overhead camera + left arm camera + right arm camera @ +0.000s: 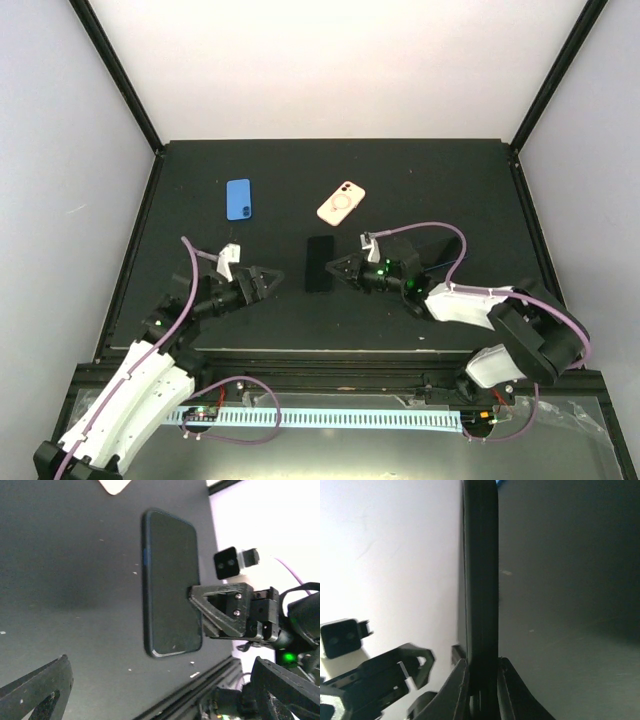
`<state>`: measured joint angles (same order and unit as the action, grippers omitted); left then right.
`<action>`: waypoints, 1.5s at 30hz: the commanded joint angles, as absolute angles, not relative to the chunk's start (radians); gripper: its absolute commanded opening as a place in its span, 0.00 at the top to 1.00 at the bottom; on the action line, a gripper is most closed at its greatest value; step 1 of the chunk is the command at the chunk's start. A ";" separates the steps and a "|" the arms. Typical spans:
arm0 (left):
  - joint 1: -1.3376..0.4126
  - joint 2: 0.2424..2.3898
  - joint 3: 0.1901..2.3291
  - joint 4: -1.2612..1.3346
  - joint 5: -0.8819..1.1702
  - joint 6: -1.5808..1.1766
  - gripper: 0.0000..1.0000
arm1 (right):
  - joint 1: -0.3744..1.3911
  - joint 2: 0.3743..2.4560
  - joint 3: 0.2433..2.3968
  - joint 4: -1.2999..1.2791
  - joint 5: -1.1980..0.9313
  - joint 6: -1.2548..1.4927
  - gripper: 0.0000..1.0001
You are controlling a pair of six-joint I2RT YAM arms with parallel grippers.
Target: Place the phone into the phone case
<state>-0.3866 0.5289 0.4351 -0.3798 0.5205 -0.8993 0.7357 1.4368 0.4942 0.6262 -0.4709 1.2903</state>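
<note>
The black phone (319,263) is held dark side up over the middle of the mat. It also shows in the left wrist view (170,580) and edge-on in the right wrist view (480,580). My right gripper (335,268) is shut on the phone's right long edge, one finger above it and one below (482,680). My left gripper (281,279) is open and empty just left of the phone, its fingers spread wide (160,700). The pale pink phone case (341,203) lies back up with its white ring showing, beyond the phone; one corner shows in the left wrist view (114,485).
A blue phone-sized case (238,199) lies at the far left of the mat. The black mat (450,200) is bounded by black frame posts and white walls. A rail (330,375) runs along the near edge.
</note>
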 commanded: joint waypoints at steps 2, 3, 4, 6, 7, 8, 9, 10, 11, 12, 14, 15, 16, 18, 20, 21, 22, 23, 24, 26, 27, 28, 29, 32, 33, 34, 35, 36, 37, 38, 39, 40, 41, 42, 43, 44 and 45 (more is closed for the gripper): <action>-0.384 0.529 0.492 -0.540 0.324 -0.839 0.01 | 0.637 1.427 0.503 0.503 -0.444 1.134 0.90; -0.381 0.531 0.494 -0.549 0.309 -0.839 0.01 | 0.617 1.436 0.509 0.482 -0.447 1.113 0.90; -0.379 0.536 0.493 -0.556 0.297 -0.839 0.01 | 0.599 1.447 0.517 0.464 -0.452 1.095 0.90; -0.377 0.542 0.491 -0.560 0.280 -0.844 0.01 | 0.565 1.481 0.533 0.436 -0.464 1.062 0.90; -0.374 0.545 0.490 -0.563 0.274 -0.846 0.01 | 0.551 1.496 0.541 0.422 -0.468 1.052 0.90; -0.373 0.548 0.490 -0.566 0.268 -0.847 0.01 | 0.537 1.508 0.545 0.414 -0.468 1.046 0.90; -0.373 0.549 0.491 -0.569 0.263 -0.849 0.01 | 0.526 1.520 0.546 0.414 -0.465 1.044 0.90; -0.371 0.551 0.492 -0.573 0.257 -0.851 0.01 | 0.514 1.531 0.547 0.414 -0.461 1.041 0.90; -0.370 0.550 0.492 -0.576 0.255 -0.852 0.01 | 0.504 1.546 0.551 0.417 -0.460 1.036 0.90; -0.370 0.549 0.493 -0.579 0.253 -0.851 0.01 | 0.497 1.560 0.558 0.419 -0.461 1.029 0.90; -0.368 0.545 0.492 -0.584 0.247 -0.853 0.01 | 0.482 1.593 0.575 0.411 -0.462 1.019 0.90; -0.367 0.541 0.491 -0.586 0.246 -0.854 0.01 | 0.475 1.604 0.580 0.414 -0.461 1.016 0.90; -0.367 0.540 0.489 -0.589 0.243 -0.854 0.01 | 0.471 1.616 0.589 0.415 -0.460 1.013 0.90; -0.365 0.538 0.485 -0.600 0.235 -0.864 0.01 | 0.462 1.638 0.601 0.417 -0.462 1.009 0.89; -0.364 0.546 0.483 -0.611 0.224 -0.869 0.01 | 0.457 1.660 0.614 0.409 -0.463 1.004 0.87; -0.364 0.549 0.483 -0.616 0.218 -0.872 0.01 | 0.455 1.670 0.621 0.402 -0.465 1.001 0.86; -0.362 0.552 0.483 -0.621 0.211 -0.876 0.01 | 0.453 1.679 0.626 0.396 -0.467 1.000 0.85; -0.362 0.557 0.484 -0.624 0.205 -0.880 0.01 | 0.452 1.687 0.629 0.391 -0.470 1.001 0.84; -0.361 0.562 0.485 -0.629 0.196 -0.886 0.01 | 0.450 1.691 0.631 0.387 -0.471 1.000 0.83; -0.359 0.571 0.487 -0.641 0.176 -0.900 0.01 | 0.448 1.691 0.633 0.368 -0.466 0.996 0.80; -0.359 0.577 0.488 -0.646 0.166 -0.907 0.01 | 0.448 1.688 0.635 0.354 -0.460 0.991 0.78; -0.358 0.581 0.488 -0.652 0.157 -0.914 0.01 | 0.449 1.684 0.637 0.339 -0.453 0.985 0.76; -0.356 0.586 0.489 -0.656 0.149 -0.919 0.01 | 0.448 1.677 0.641 0.320 -0.447 0.979 0.74; -0.347 0.606 0.498 -0.684 0.099 -0.937 0.01 | 0.448 1.659 0.659 0.252 -0.427 0.960 0.65; -0.343 0.614 0.505 -0.701 0.077 -0.944 0.01 | 0.448 1.652 0.664 0.231 -0.422 0.954 0.62; -0.338 0.620 0.511 -0.715 0.052 -0.949 0.01 | 0.448 1.645 0.669 0.212 -0.419 0.946 0.59; -0.331 0.629 0.519 -0.727 0.031 -0.952 0.01 | 0.448 1.637 0.672 0.194 -0.419 0.939 0.55; -0.323 0.638 0.527 -0.735 0.011 -0.952 0.01 | 0.447 1.629 0.675 0.179 -0.421 0.933 0.52; -0.315 0.649 0.539 -0.742 -0.006 -0.948 0.01 | 0.447 1.619 0.676 0.167 -0.424 0.925 0.48; -0.304 0.664 0.549 -0.748 -0.026 -0.946 0.01 | 0.448 1.610 0.675 0.160 -0.430 0.917 0.45; -0.294 0.679 0.561 -0.752 -0.049 -0.941 0.01 | 0.449 1.597 0.674 0.155 -0.435 0.907 0.41; -0.285 0.699 0.573 -0.756 -0.070 -0.932 0.01 | 0.449 1.581 0.670 0.150 -0.440 0.897 0.38; -0.276 0.718 0.585 -0.760 -0.092 -0.925 0.01 | 0.449 1.563 0.666 0.142 -0.442 0.889 0.35; -0.266 0.740 0.595 -0.763 -0.110 -0.915 0.01 | 0.448 1.542 0.661 0.131 -0.441 0.881 0.30; -0.254 0.763 0.605 -0.765 -0.126 -0.905 0.01 | 0.448 1.522 0.657 0.122 -0.441 0.872 0.24; -0.242 0.786 0.613 -0.763 -0.140 -0.891 0.01 | 0.449 1.500 0.653 0.111 -0.442 0.866 0.18; -0.227 0.810 0.619 -0.762 -0.153 -0.879 0.01 | 0.449 1.478 0.651 0.099 -0.443 0.856 0.14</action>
<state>-0.2710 0.7395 0.5598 -0.7319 -0.0422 -0.9237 0.4530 1.5600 0.6521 0.1471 -0.4393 0.9092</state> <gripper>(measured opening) 0.990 0.793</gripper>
